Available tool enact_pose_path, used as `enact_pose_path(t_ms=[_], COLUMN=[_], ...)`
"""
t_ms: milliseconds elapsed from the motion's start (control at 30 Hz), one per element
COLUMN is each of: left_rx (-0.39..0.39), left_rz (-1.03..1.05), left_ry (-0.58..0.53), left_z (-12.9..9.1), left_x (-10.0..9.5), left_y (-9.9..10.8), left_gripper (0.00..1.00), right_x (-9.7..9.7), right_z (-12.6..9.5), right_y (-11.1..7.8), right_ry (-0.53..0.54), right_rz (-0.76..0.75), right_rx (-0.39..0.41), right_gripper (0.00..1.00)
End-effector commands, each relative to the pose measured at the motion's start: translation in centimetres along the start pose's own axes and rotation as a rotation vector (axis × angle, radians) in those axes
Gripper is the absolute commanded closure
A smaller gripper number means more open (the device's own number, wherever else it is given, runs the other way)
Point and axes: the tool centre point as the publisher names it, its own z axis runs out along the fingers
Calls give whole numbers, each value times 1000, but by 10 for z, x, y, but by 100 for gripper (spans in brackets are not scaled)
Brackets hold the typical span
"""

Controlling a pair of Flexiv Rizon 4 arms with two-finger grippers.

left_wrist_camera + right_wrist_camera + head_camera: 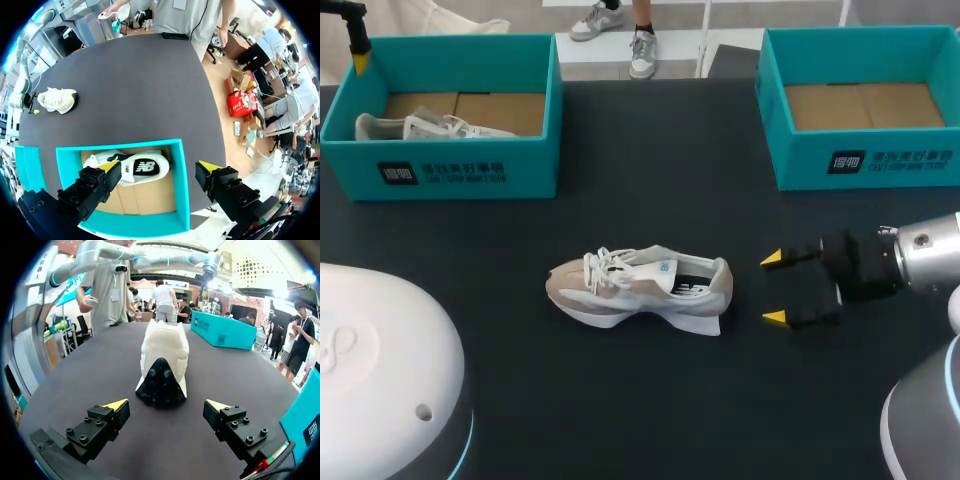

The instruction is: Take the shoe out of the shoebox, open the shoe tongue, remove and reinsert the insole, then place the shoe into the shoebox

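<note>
My right jaws gaped wide, empty, just behind the heel of the shoe [638, 290] lying on the surface [650, 400]. My left jaws hung open and empty over the box [460, 170] holding a second shoe [430, 127].

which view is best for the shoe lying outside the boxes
The head view: it shows the shoe whole, laces and opening visible. The right wrist view shows only its heel end, ahead of the open right pincer. The left wrist view shows it small and far off.
</note>
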Motion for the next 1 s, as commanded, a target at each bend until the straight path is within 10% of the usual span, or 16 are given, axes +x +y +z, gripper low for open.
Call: enact_pose_path(t_ms=[33, 1000], left_rx=[1, 1], left_rz=[1, 1], left_ry=[1, 1], left_z=[0, 0], left_x=[0, 0], left_y=[0, 0], left_gripper=[0, 0], right_x=[-1, 1], right_z=[1, 62], right_y=[1, 23], right_ry=[1, 10], right_rz=[1, 71], right_rx=[6, -27], right_gripper=[0, 0])
